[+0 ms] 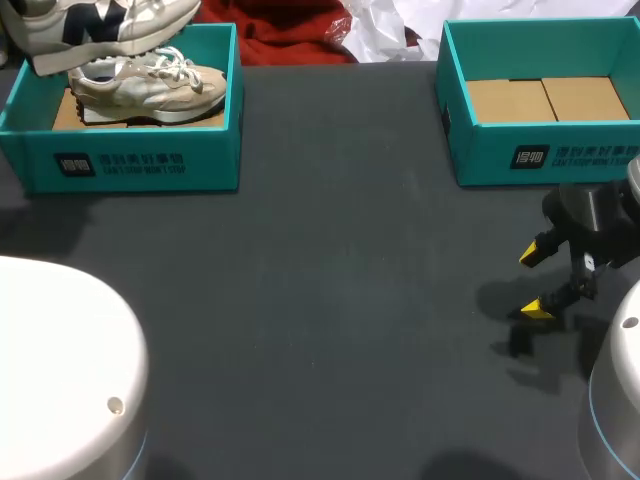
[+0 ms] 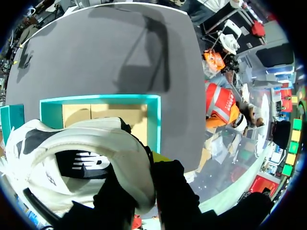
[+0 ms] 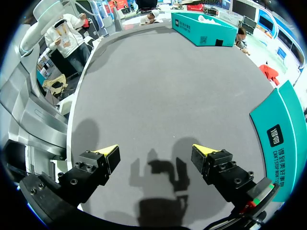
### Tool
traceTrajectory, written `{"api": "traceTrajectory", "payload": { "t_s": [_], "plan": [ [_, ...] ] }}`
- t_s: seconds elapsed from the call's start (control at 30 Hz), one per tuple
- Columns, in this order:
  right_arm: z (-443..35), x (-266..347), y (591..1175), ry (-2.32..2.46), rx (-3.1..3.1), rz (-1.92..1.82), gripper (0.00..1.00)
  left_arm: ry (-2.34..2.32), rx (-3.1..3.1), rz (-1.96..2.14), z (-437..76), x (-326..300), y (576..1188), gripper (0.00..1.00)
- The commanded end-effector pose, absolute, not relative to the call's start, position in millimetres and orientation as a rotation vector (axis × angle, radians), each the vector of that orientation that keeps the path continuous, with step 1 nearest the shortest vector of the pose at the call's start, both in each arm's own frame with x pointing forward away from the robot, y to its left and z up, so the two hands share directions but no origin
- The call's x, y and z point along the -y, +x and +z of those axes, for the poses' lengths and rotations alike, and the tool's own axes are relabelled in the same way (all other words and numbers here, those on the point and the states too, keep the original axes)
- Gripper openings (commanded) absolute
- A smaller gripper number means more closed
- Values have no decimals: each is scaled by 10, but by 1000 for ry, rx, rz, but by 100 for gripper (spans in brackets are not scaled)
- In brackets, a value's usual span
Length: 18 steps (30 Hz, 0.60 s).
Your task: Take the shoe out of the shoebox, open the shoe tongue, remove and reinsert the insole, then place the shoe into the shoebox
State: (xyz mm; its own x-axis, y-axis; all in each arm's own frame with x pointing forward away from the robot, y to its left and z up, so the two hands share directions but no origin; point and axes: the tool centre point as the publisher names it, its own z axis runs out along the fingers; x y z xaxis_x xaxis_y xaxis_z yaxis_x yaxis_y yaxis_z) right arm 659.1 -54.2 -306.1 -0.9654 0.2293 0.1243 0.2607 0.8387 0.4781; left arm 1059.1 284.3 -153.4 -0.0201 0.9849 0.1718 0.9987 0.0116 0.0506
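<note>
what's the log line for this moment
left claw: shut on shoe, above left shoebox | right claw: open, empty, beside right shoebox | stage: shoe out of box

Dark grey table (image 1: 330,320), left shoebox (image 1: 130,162) and right shoebox (image 1: 560,152) at its far corners

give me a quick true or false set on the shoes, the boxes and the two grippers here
1. The right gripper is open over bare table. True.
2. The right shoebox has a shoe in it. False: only its cardboard bottom shows.
3. A beige shoe lies in the left shoebox. True.
4. The left gripper is empty. False: it holds a white and navy shoe above the left shoebox.
5. Both shoeboxes are teal. True.
</note>
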Motion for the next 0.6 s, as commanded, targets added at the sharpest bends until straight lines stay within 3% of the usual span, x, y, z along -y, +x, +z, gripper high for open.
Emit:
{"api": "traceTrajectory", "payload": {
  "t_s": [0.03,0.6],
  "plan": [
    [-3061,539,6571,-396,2957,-779,100,-2128,2179,-255,-1397,-2789,10478,0],
    [-3061,539,6571,-396,2957,-779,100,-2136,2191,-309,-1117,-2322,9671,0]
  ]
}}
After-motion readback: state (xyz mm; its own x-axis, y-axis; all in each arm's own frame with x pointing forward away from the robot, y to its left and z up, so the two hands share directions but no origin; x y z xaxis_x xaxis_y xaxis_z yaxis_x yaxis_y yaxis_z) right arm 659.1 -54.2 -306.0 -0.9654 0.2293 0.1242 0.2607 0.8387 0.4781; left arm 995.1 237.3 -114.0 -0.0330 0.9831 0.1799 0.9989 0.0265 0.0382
